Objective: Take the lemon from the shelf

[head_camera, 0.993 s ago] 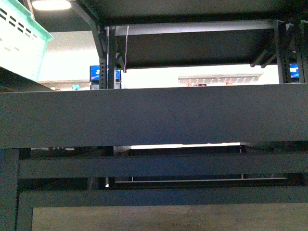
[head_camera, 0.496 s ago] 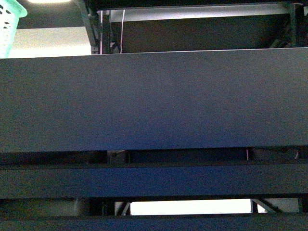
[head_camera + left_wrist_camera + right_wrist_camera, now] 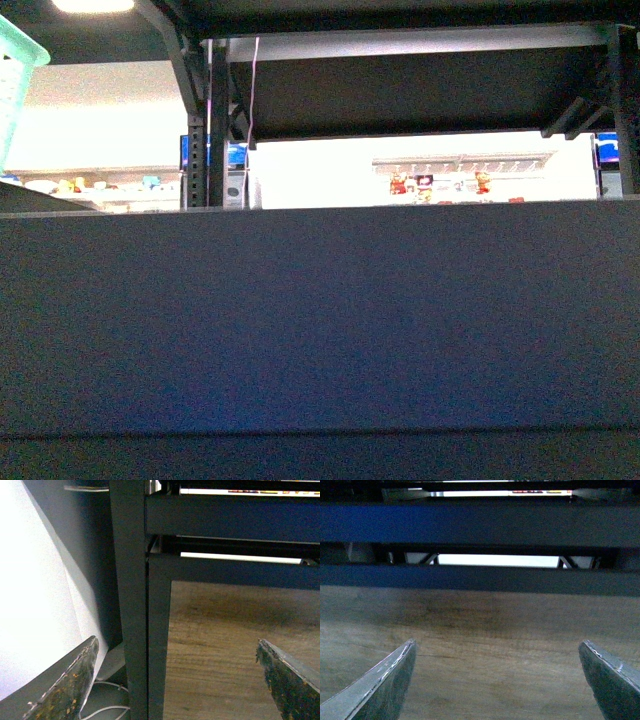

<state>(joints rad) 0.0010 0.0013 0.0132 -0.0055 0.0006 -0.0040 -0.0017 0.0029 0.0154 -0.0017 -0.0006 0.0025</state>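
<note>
The lemon is not in view in any frame. The black metal shelf (image 3: 320, 320) fills the lower front view with the front face of one deck; another deck (image 3: 400, 90) hangs above. My left gripper (image 3: 175, 680) is open and empty, low beside a black upright post (image 3: 135, 605) of the shelf (image 3: 230, 517). My right gripper (image 3: 497, 680) is open and empty, low over a wooden floor, facing the shelf's low cross rails (image 3: 480, 577).
A green plastic basket (image 3: 15, 80) shows at the upper left of the front view. A white wall shelf with small items (image 3: 460, 180) lies far behind. A white sheet (image 3: 35, 605) and a white cable (image 3: 107, 710) lie beside the post. Wooden floor (image 3: 495, 630) lies under both grippers.
The front view has shifted: the deck's face now sits lower in the picture, and the bright gap with the far wall shelf shows above it again.
</note>
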